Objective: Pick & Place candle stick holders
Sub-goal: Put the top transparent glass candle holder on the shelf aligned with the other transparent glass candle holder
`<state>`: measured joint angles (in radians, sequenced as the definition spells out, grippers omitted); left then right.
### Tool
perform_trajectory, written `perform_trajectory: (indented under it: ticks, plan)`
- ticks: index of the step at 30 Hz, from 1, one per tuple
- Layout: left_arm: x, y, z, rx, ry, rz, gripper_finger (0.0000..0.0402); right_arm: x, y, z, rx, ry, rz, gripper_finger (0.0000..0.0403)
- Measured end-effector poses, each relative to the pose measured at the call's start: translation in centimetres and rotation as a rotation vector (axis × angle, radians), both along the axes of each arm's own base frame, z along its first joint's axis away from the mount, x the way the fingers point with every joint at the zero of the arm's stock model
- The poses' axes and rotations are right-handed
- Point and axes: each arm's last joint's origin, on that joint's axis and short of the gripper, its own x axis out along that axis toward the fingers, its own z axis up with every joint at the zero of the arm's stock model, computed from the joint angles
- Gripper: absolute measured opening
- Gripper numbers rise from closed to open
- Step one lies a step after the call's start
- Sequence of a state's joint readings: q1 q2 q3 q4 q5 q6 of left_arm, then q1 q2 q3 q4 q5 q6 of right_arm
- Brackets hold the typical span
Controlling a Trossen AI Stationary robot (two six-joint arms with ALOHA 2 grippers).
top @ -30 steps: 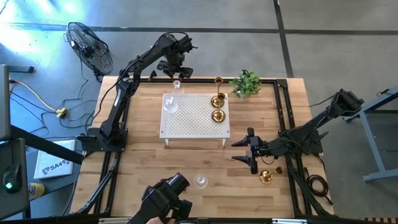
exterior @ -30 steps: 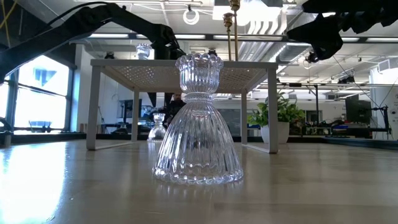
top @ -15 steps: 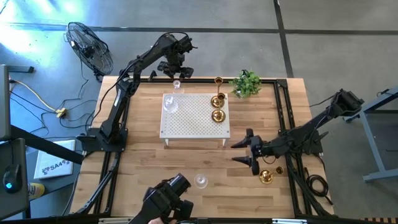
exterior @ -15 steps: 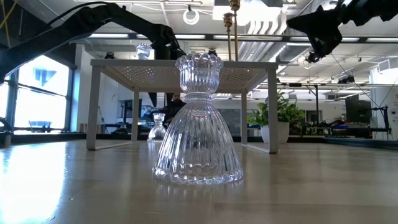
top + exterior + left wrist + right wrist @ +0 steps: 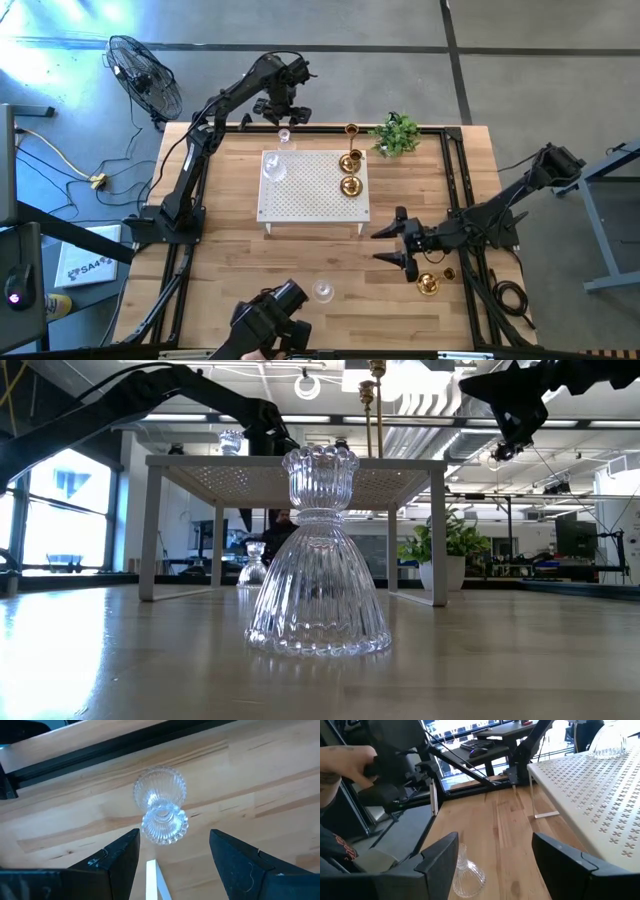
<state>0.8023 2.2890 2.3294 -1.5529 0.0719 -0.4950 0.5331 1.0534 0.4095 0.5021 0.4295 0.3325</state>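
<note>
High view: left gripper [image 5: 281,112] hung over the far table edge, just above a clear glass holder [image 5: 284,137] standing on the wood beside the white perforated platform [image 5: 312,188]. On the platform: another glass holder [image 5: 272,168] at its far-left corner, plus brass holders [image 5: 349,172] along its right side. Right gripper [image 5: 392,245] sat near the platform's right-front leg, w/ a brass holder [image 5: 428,284] on the table just beside the arm. A third glass holder [image 5: 323,291] stood near the front edge.

Low view: front glass holder [image 5: 318,555] filled the frame, upright, ribbed, flared base. Right gripper [image 5: 520,405] hung high, empty.

Left wrist view: left fingers [image 5: 239,865] stood wide apart, nothing btwn them; the glass piece [image 5: 161,807] lay ahead, centred in the gap, not touched.

Right wrist view: right fingers [image 5: 437,857] also spread, empty; front glass holder [image 5: 466,874] showed low btwn them, well off. A person's hand [image 5: 345,762] showed at the table's edge.

Handling, my guess: glass ones are rigid, slick, fragile and prob. fairly light; best taken at the narrow waist above the base, gently. Brass ones sturdier, also slippery; grip the stem.
</note>
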Motion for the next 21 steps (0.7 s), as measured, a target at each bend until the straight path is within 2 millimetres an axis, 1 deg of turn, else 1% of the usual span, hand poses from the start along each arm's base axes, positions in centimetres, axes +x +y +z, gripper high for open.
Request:
perform_trajectory:
  ticks: [4,8,21]
  plan:
    - [0.36,-0.38,-0.01,0.016,0.02,-0.012,0.0234,-0.01,-0.01,-0.06,-0.003,0.005,-0.001,0.0246]
    - [0.69,-0.61,-0.01,0.009,0.0,-0.022,0.0234,-0.01,-0.01,-0.06,0.001,0.006,-0.002,0.0246]
    - [0.55,-0.45,-0.01,0.025,0.016,-0.007,0.0234,-0.01,-0.01,-0.05,0.02,0.007,-0.004,0.0246]
